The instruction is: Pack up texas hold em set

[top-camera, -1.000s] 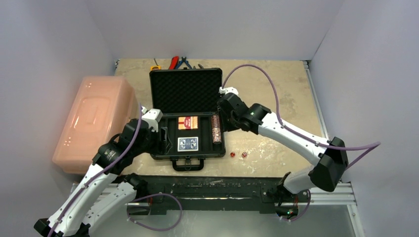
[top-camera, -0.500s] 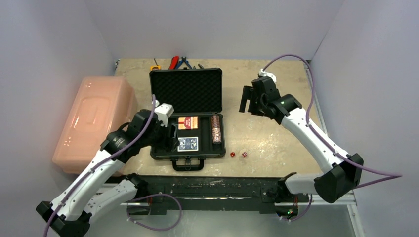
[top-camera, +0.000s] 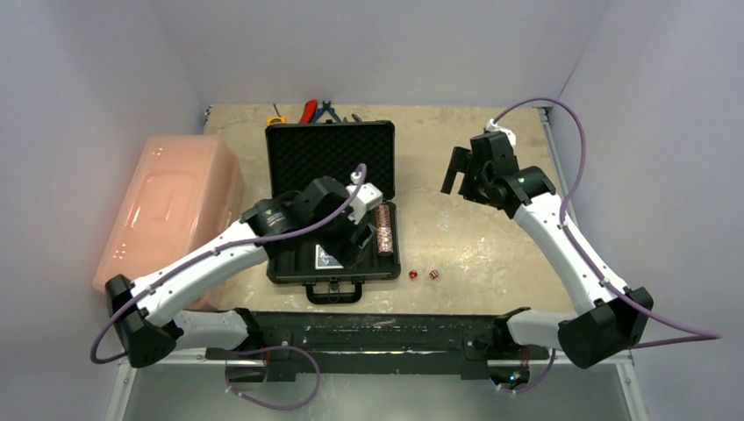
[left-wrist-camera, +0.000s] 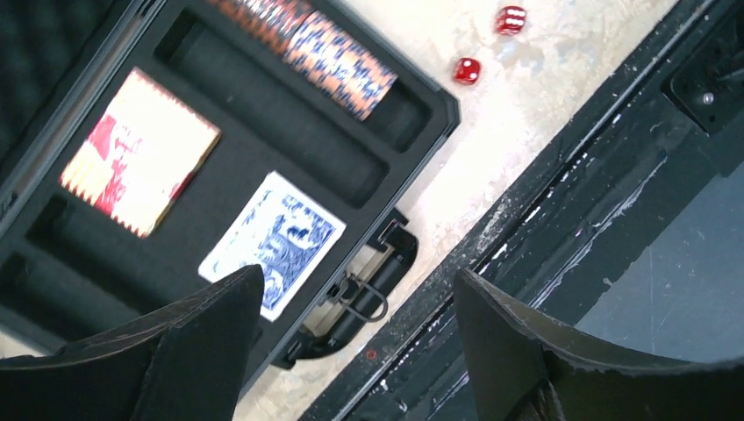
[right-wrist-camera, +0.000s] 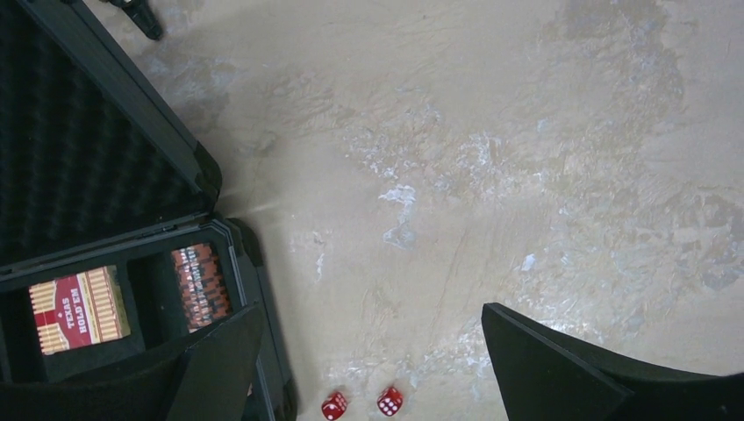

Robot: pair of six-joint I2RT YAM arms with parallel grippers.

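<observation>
Top external view has the black case (top-camera: pixel 329 158) lying open in the middle of the table (top-camera: pixel 491 246), lid back. The left wrist view shows the red deck (left-wrist-camera: pixel 140 164) and the blue deck (left-wrist-camera: pixel 274 241) seated in its foam and a chip roll (left-wrist-camera: pixel 325 48) in the slot along its right side; a 2nd roll cannot be made out. The 2 red dice (top-camera: pixel 412 274) (top-camera: pixel 432 274) lie on the bare table just beside the case's front right corner, close together but not touching, so picking them up looks like the step in hand. To do it well, an arm should probably come straight down over 1 die at a time, with its fingers narrowed and clear of the case wall, because such small cubes can roll or squirt out of a wide pinch. The left gripper (left-wrist-camera: pixel 355 276) hovers over the case's front right part, fingers spread wide, holding and touching nothing. The right gripper (right-wrist-camera: pixel 370 311) hangs high over the table to the right of the lid, fingers spread fully, also empty.
</observation>
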